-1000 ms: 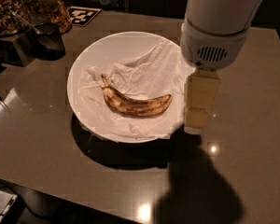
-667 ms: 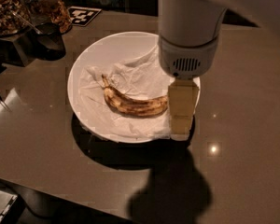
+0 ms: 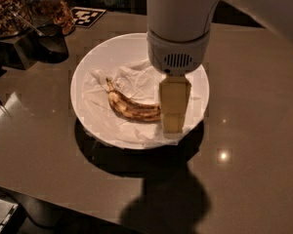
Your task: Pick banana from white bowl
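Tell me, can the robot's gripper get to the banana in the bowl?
Probably yes. The gripper hangs over the white bowl, right beside the banana, which lies uncovered on the paper; nothing is in the way.

The white bowl is smooth and faintly glossy, like glazed ceramic; the paper lining it is matt and crumpled. The banana has dull, mottled skin. The table is a polished brown surface — small lights glint on it. The gripper, just right of frame centre over the bowl, looks like pale matt plastic — the arm housing above is smooth white plastic. Upper left, the jars appear glassy.
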{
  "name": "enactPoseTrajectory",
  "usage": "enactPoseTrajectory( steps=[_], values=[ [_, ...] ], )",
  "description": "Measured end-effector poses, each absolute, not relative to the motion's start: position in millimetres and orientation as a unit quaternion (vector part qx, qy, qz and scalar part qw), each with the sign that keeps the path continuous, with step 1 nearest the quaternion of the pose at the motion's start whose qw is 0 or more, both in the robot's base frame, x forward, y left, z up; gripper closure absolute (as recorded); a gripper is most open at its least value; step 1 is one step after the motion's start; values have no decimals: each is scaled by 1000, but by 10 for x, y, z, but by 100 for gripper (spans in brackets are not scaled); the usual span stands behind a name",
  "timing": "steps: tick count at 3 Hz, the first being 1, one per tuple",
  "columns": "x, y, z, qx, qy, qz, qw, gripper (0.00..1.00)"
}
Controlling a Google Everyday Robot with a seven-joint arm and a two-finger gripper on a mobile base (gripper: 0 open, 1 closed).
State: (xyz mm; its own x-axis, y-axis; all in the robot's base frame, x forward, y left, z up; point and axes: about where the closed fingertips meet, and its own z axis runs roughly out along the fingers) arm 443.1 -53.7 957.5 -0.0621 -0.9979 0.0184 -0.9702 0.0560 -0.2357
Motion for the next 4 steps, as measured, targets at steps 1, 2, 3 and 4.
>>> enactPoseTrajectory(
  steps=[1,2,3,4],
  values=[
    [4555,-326,9527,-706,702,-63,72,2],
    [4695,-233,9431,-716,694,-36,64,13],
    [4853,-225,9289,-715,697,-14,52,25],
    [4950,-179,9134,-717,696,3,38,34]
  ],
)
